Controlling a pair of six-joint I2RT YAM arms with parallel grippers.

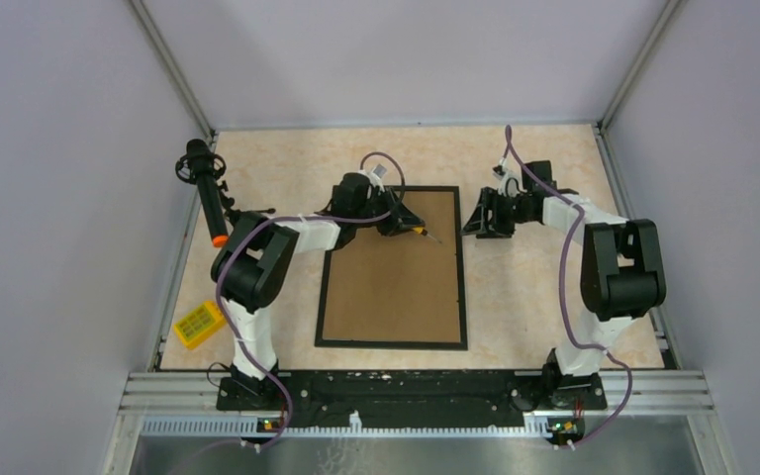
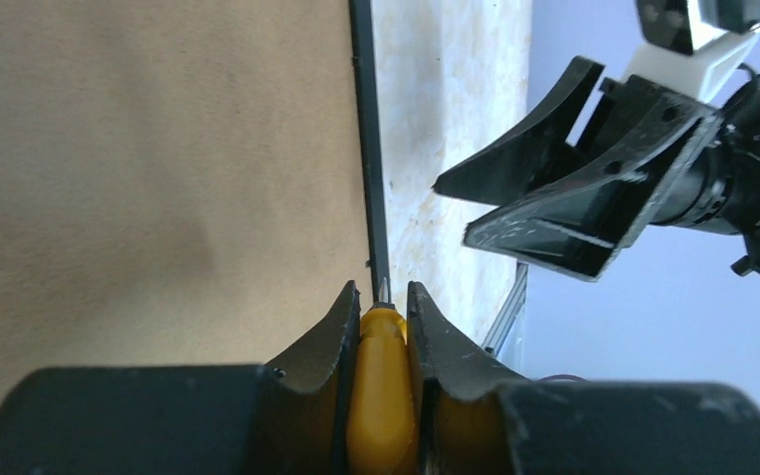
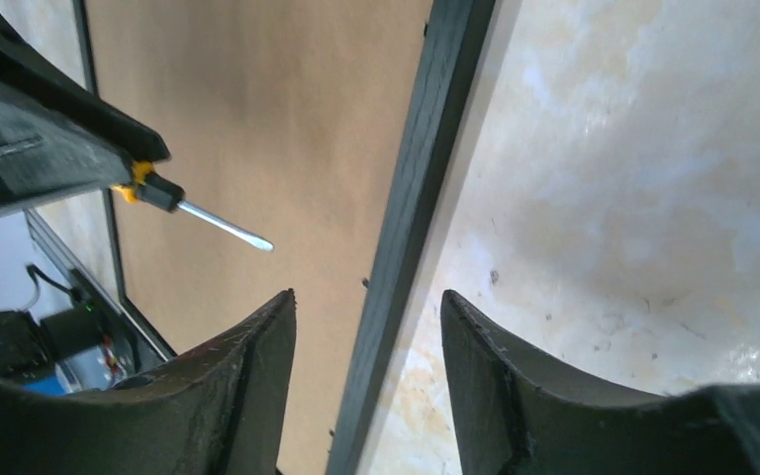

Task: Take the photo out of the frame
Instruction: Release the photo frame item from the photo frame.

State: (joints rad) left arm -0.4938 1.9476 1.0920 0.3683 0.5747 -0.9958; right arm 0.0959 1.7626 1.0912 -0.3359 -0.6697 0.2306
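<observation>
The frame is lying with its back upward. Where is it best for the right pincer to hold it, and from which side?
Probably grip the thin black border on its right long edge, coming from the right. The frame lies flat and is far too wide to span; only that rail fits between the open right pincer, which hovers over it.

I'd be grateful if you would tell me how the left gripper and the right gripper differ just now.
The left gripper is shut on a yellow-handled screwdriver; the right gripper is open and empty. The left gripper is over the brown back of the frame; the right gripper is at its right border, partly over the table. Both are black and point toward each other.
</observation>
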